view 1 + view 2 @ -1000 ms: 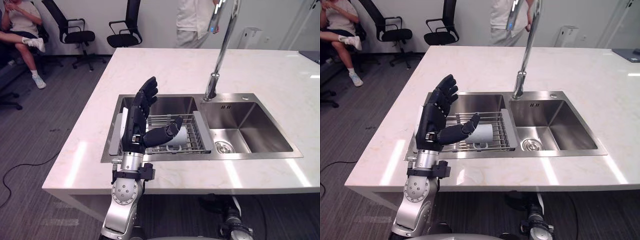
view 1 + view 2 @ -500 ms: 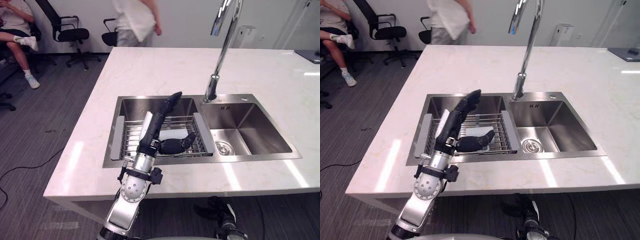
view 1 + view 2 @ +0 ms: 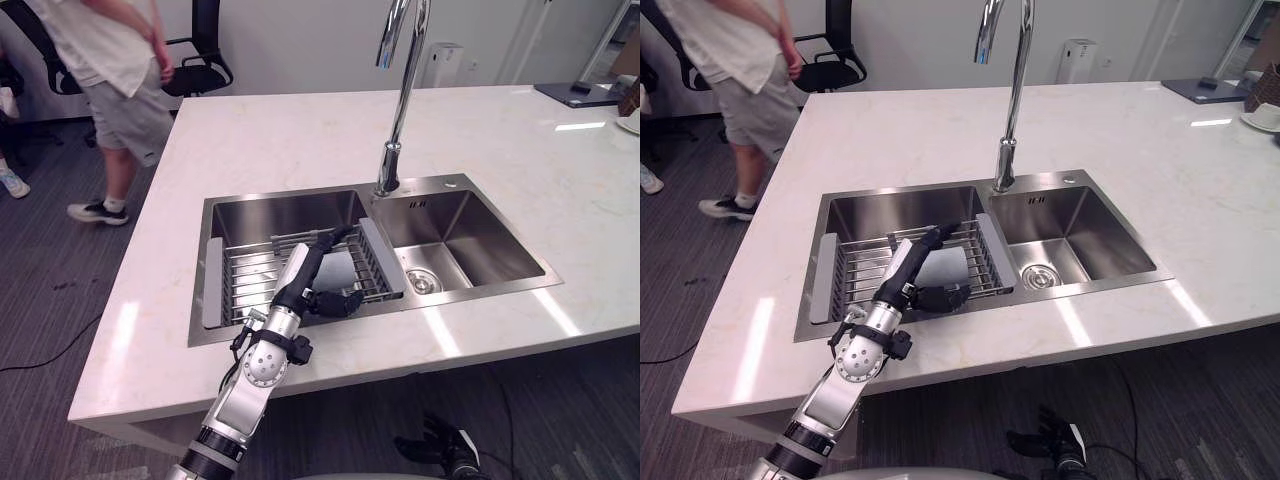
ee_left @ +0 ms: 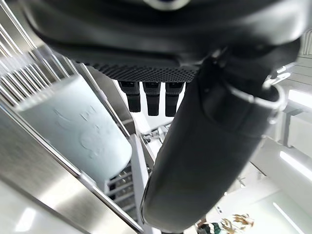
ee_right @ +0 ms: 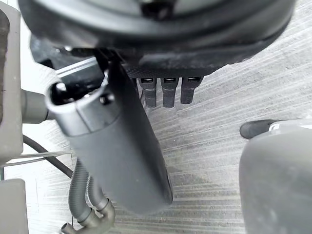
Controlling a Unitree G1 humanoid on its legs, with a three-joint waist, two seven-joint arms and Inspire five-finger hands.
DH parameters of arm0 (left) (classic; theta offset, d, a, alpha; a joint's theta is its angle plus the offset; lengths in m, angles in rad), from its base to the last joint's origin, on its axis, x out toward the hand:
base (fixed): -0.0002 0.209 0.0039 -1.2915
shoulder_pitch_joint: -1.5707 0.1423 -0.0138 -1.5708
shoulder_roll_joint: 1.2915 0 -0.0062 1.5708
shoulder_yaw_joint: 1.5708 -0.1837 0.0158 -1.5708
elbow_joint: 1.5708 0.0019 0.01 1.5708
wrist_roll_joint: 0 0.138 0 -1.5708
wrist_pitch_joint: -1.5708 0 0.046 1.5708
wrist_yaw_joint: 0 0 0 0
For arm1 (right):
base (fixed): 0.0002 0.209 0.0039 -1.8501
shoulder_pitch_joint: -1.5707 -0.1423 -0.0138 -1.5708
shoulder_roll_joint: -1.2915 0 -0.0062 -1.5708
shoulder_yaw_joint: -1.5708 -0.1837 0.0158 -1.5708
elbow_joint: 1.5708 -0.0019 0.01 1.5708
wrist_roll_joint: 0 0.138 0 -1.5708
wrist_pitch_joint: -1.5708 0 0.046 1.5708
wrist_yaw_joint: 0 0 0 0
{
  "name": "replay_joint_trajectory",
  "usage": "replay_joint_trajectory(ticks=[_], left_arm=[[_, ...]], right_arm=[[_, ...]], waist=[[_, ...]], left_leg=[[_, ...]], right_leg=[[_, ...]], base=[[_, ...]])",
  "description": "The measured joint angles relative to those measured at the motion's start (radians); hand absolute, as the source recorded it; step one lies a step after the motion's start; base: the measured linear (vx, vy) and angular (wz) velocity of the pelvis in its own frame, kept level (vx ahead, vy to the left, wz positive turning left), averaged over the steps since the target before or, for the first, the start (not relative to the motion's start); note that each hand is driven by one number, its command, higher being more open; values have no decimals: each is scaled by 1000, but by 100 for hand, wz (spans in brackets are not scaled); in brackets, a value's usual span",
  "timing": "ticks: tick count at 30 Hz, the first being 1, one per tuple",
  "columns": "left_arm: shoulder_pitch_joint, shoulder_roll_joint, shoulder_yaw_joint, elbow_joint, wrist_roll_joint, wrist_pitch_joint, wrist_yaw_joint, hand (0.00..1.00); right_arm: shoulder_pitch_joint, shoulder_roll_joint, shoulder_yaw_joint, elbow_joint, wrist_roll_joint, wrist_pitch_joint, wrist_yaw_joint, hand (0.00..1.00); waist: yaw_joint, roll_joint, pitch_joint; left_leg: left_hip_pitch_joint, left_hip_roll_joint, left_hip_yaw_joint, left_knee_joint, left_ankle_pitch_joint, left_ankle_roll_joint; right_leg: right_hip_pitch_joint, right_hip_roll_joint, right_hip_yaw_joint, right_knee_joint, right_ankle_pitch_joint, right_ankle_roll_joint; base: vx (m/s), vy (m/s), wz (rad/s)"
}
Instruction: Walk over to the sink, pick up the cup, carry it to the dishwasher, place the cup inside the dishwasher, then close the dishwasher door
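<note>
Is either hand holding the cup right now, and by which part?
Nothing is held. The left hand is open with its fingers straight, close beside the cup, which lies on the sink rack. The right hand hangs open and empty.

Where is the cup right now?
In the left eye view, the cup lies on the wire rack in the sink's left basin, between the left robot hand's fingers and thumb.
</note>
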Motion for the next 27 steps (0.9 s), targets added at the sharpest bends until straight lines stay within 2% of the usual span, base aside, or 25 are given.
replay_joint_trajectory(ticks=[4,12,17,27], left_arm=[[-23,19,38,35,20,8,21,90],[-77,53,71,79,54,28,43,90],[-105,58,74,107,90,35,43,90],[-129,84,67,153,192,47,38,90]], right_arm=[[-4,0,8,1,0,0,3,90],[-14,-1,7,27,0,0,4,90],[-28,-2,6,27,0,-1,5,90],[-19,-3,6,28,0,-1,9,90]], waist=[[-8,-2,5],[-14,-3,14],[-26,-3,32],[-47,2,49]], left_leg=[[3,-12,-5,-30,19,2],[5,-14,-17,-52,23,3],[10,-15,-47,-55,23,3],[12,-15,-41,-58,23,3]], right_leg=[[-3,-6,4,-22,10,-6],[3,-4,4,-51,28,9],[17,-4,1,-60,30,8],[15,-4,9,-72,42,8]], base=[[-48,22,-1],[20,-3,-1],[8,-1,0],[-25,4,-3]])
